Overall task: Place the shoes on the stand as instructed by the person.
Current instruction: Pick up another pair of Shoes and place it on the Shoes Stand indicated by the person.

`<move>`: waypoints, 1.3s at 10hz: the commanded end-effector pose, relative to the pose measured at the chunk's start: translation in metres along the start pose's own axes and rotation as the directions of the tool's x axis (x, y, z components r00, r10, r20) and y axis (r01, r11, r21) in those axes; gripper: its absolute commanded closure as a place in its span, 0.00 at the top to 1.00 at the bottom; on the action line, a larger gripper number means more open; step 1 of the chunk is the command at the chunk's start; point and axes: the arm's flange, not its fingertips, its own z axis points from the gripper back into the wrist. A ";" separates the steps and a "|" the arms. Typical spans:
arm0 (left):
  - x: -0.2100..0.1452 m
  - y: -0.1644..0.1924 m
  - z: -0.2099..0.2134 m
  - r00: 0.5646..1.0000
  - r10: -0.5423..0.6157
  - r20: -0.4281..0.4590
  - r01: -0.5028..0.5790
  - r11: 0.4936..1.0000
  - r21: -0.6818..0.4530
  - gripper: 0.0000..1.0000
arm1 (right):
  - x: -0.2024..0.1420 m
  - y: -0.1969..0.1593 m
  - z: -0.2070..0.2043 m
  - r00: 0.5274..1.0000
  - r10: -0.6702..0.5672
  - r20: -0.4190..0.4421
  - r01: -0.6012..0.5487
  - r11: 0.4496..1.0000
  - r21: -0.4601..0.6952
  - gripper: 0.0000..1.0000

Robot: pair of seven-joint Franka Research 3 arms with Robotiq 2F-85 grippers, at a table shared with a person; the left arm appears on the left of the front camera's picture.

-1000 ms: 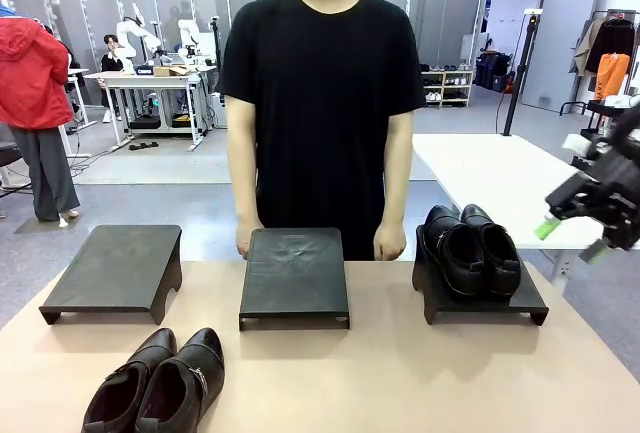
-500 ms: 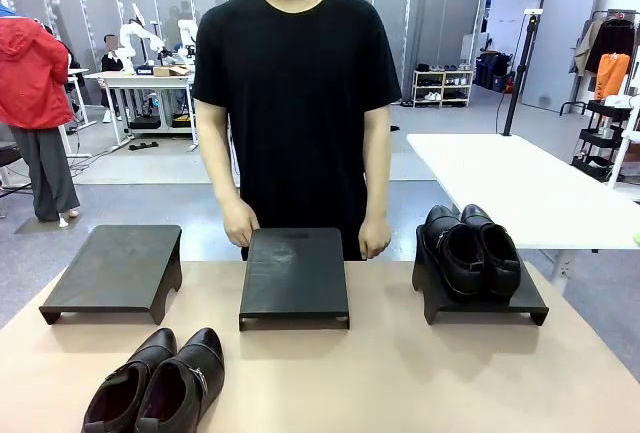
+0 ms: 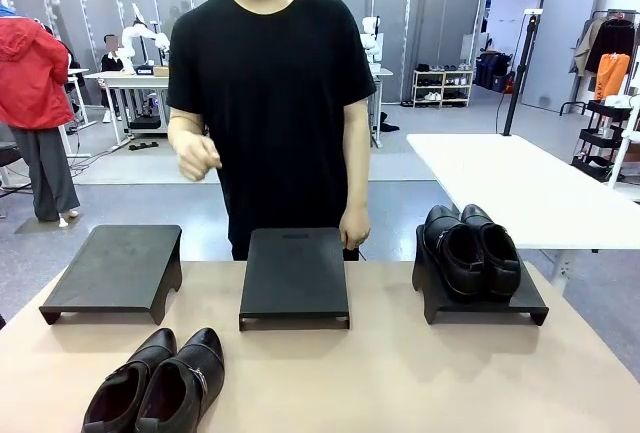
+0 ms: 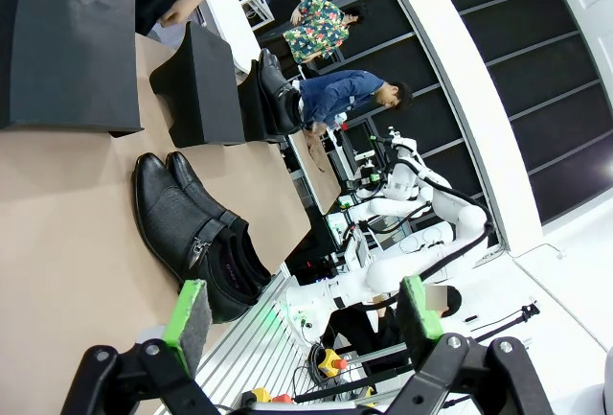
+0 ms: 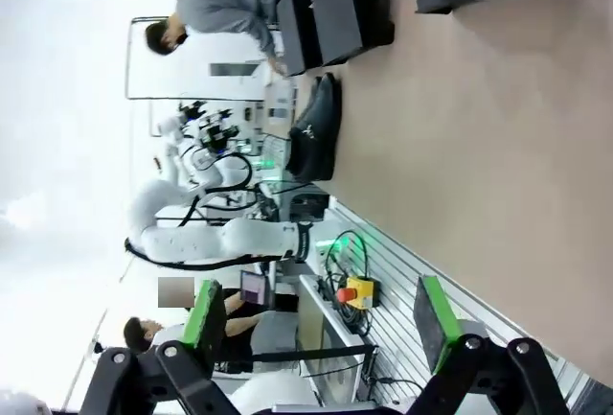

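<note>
Step in hand, judged: wait for the cue, then move the buckle-strap pair of glossy black leather dress shoes [image 3: 160, 388], which lies on the tan tabletop [image 3: 420, 373] at the near left, on no stand. Left gripper [image 4: 297, 314] and right gripper [image 5: 321, 324] both gape wide, empty, apart from the shoes. To do it well: read the raised hand [image 3: 197, 158] of the person in a black T-shirt [image 3: 275, 83] before committing, probably use the left gripper since the pair lies on its side, and set the soles down flat. Counts: 3 flat black stands, with left stand [image 3: 115, 271] bare, middle stand [image 3: 294, 275] bare, and right stand [image 3: 485, 305] carrying the plain glossy black leather pair [image 3: 472, 248]. 2 pairs, 4 shoes, 2 grippers.
</note>
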 end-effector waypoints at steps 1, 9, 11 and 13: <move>0.000 -0.003 0.001 1.000 -0.014 0.002 0.014 1.000 -0.013 1.00 | 0.009 -0.016 0.028 0.999 0.028 -0.018 -0.026 0.996 0.081 1.00; 0.000 -0.003 0.001 1.000 -0.014 0.002 0.014 1.000 -0.013 1.00 | -0.001 -0.024 0.025 1.000 0.008 -0.016 -0.006 0.996 0.089 1.00; 0.000 -0.003 0.001 1.000 -0.014 0.002 0.014 1.000 -0.013 1.00 | -0.001 -0.024 0.025 1.000 0.008 -0.016 -0.006 0.996 0.089 1.00; 0.000 -0.003 0.001 1.000 -0.014 0.002 0.014 1.000 -0.013 1.00 | -0.001 -0.024 0.025 1.000 0.008 -0.016 -0.006 0.996 0.089 1.00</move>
